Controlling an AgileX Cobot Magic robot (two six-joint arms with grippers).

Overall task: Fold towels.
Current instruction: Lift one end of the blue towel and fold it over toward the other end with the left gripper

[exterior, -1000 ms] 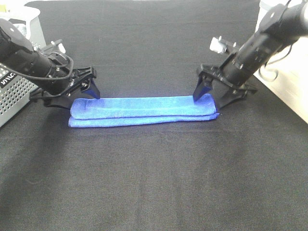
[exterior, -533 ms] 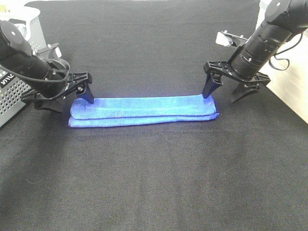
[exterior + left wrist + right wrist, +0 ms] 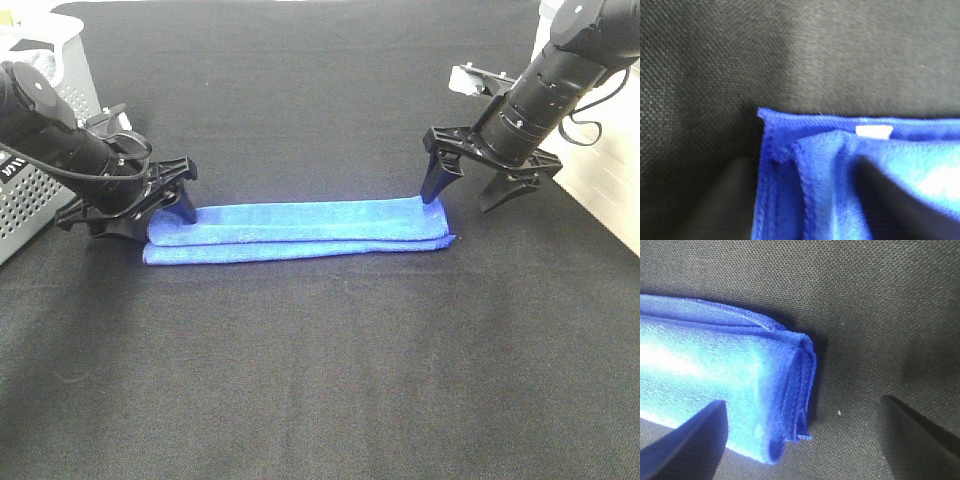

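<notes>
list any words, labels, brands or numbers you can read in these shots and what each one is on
White lettering on the grey perforated basket: partly hidden behind the arm and too small to read.
White tag on the blue towel: blurred, no print can be made out.
No other text, brand, number or sign shows in any view.

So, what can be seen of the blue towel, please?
The blue towel is a royal-blue cloth that looks like microfibre, with a stitched hem and a small white tag. It is folded into a long narrow strip of several layers, lying flat across the black table cover. The left claw and the right claw, both open, stand at its two ends; contact is unclear.
</notes>
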